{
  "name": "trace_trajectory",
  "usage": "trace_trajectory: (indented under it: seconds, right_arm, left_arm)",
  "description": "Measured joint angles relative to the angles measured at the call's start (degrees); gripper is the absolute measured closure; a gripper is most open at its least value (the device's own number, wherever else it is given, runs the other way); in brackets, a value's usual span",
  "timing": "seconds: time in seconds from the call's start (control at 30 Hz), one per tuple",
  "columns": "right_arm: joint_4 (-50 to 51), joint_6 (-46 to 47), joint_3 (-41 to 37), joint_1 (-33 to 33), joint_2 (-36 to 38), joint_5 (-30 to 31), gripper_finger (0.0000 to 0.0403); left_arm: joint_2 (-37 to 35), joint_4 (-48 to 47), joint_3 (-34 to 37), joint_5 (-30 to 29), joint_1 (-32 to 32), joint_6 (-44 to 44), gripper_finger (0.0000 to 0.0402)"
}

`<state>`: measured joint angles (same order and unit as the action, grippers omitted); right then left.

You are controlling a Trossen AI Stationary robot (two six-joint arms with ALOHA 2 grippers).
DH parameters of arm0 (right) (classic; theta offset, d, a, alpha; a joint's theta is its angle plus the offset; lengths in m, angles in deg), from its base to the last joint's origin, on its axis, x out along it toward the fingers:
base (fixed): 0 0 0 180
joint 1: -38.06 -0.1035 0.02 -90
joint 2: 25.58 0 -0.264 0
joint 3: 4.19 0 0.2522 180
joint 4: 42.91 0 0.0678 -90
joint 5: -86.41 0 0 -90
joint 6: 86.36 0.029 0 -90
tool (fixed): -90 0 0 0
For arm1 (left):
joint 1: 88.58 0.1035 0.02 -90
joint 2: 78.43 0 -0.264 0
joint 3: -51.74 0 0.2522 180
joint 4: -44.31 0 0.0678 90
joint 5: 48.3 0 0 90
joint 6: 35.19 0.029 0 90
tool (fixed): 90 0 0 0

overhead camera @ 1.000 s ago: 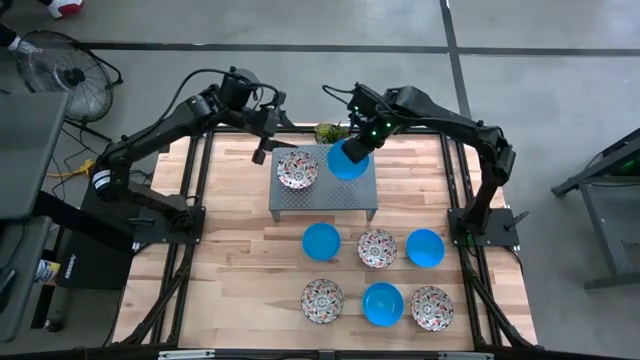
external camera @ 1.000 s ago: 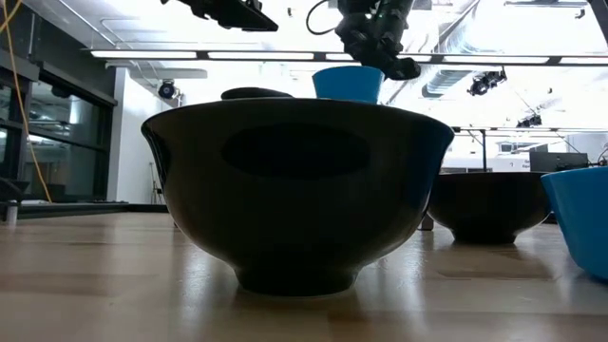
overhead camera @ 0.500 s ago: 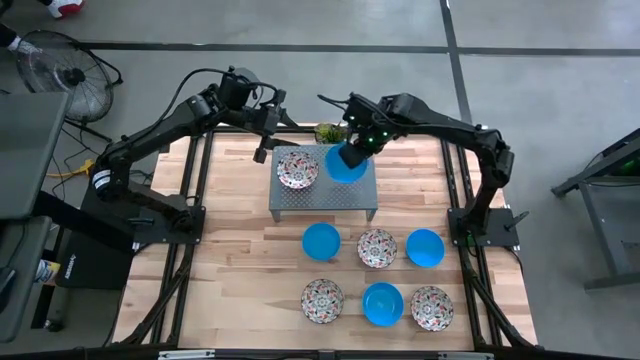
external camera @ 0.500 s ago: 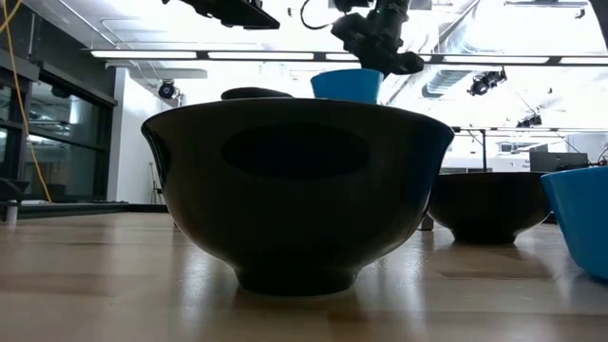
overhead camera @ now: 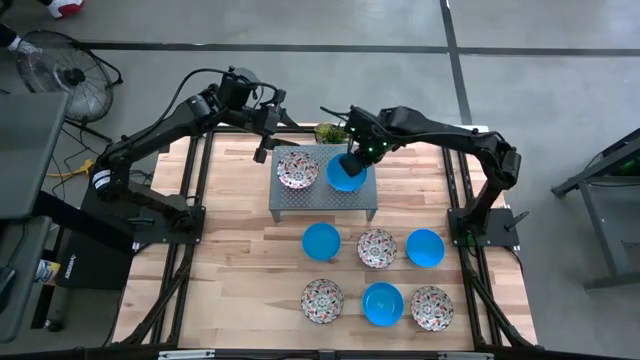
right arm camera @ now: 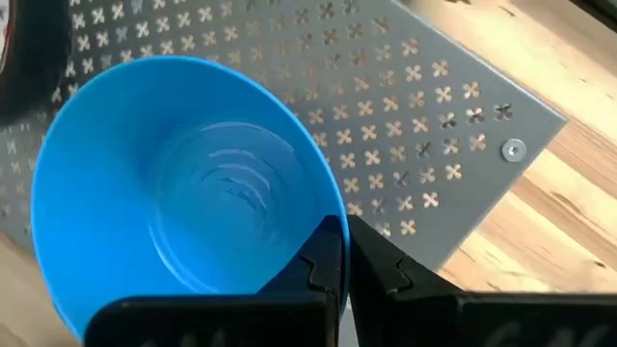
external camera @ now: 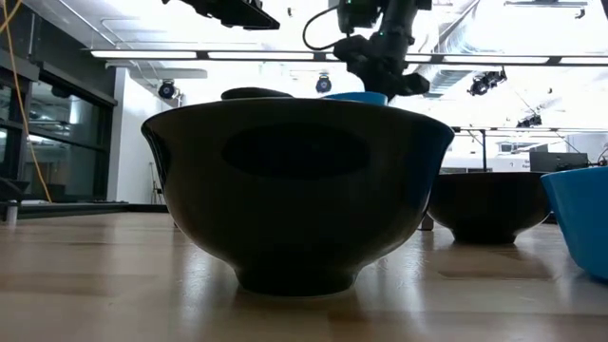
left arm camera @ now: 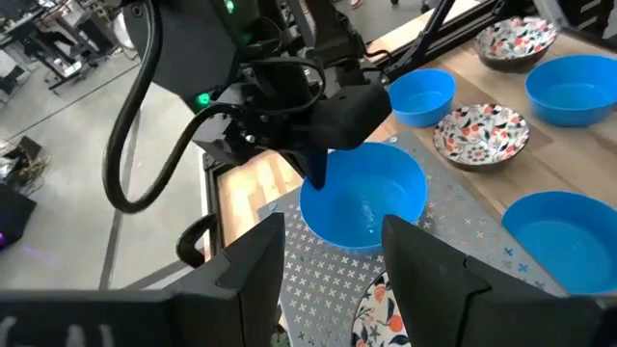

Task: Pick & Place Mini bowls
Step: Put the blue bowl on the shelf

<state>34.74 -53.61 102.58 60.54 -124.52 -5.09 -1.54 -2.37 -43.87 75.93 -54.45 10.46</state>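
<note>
Right end effector [overhead camera: 352, 161] clamped on plain bright-blue bowl [overhead camera: 344, 175] rim, over perforated grey stand [overhead camera: 322, 196].

A pale wooden table [overhead camera: 240, 260] carries a grey perforated metal stand [overhead camera: 322, 198] toward its far edge. On the stand sit a floral bowl [overhead camera: 297, 168] and, just beside it, a blue bowl [overhead camera: 345, 176]. On the wood nearer the front stand six more bowls in two rows (colours alternating): blue [overhead camera: 321, 240], floral [overhead camera: 377, 248], blue [overhead camera: 425, 247]; then floral [overhead camera: 322, 300], blue [overhead camera: 382, 304], floral [overhead camera: 431, 308]. A small green plant [overhead camera: 327, 132] sits behind the stand.
</note>
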Motion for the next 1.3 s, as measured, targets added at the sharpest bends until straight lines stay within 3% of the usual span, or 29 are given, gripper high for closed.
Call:
trace_trajectory:
  seconds: [0.43, 1.13, 1.3]
  right_arm:
    - [-1.78, 0.86, -5.78, 1.94, 4.79, -1.69, 0.0403]
    - [-2.50, -1.28, -5.79, 2.01, 4.79, -2.12, 0.0402]
    - [-2.50, -1.57, -5.79, 2.01, 4.79, -2.14, 0.0374]
  left_arm:
    - [0.02, -0.02, 0.00, -0.91, -0.02, -1.00, 0.0231]
    - [0.02, -0.01, -0.02, -1.85, -0.02, -2.62, 0.0231]
    - [0.02, -0.02, -0.04, -1.89, -0.02, -2.62, 0.0231]
